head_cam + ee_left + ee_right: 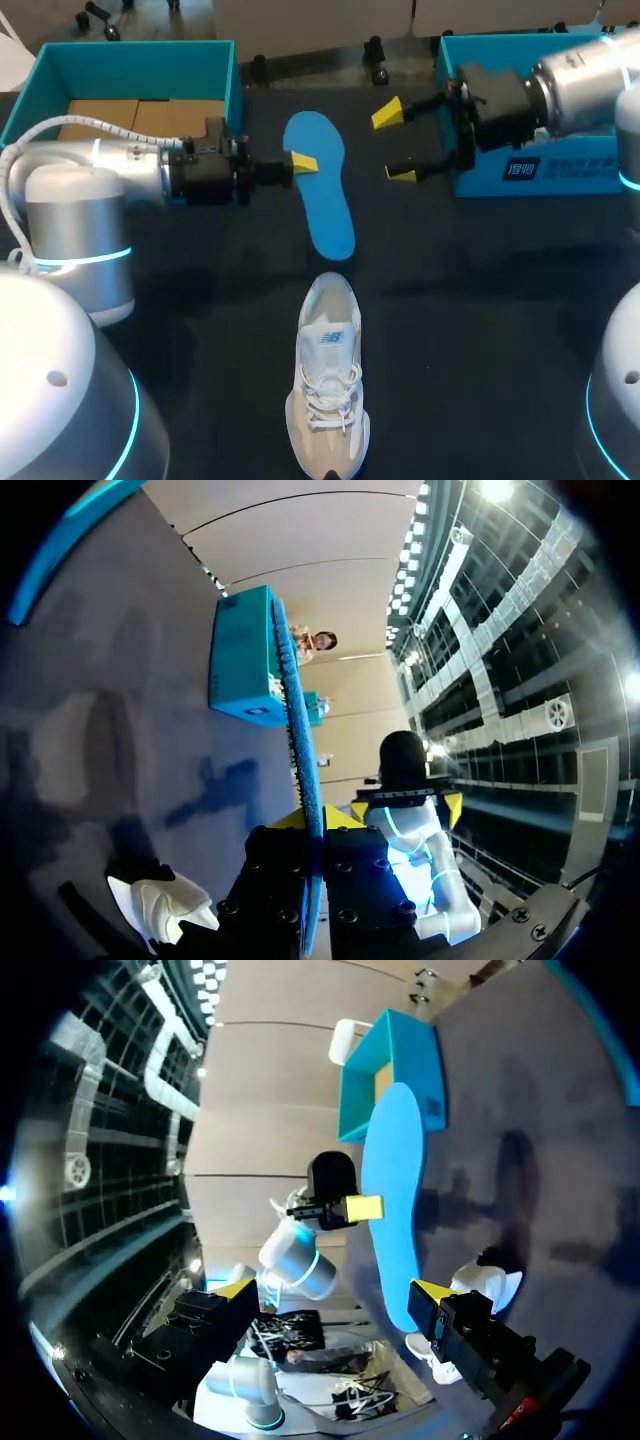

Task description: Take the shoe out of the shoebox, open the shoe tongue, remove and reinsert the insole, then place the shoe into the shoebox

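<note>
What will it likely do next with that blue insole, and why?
Probably the left tool will carry the insole toward the shoe, to start slipping it back in. That tool is shut on the insole's edge, so the insole is already out, and the shoe stands on the table nearer the robot. The right tool is open beside the insole, holding nothing.

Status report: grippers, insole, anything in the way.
Left gripper shut on insole, lifted off table. Right gripper open beside it, not touching. Shoe upright on table; nothing between it and insole.
</note>
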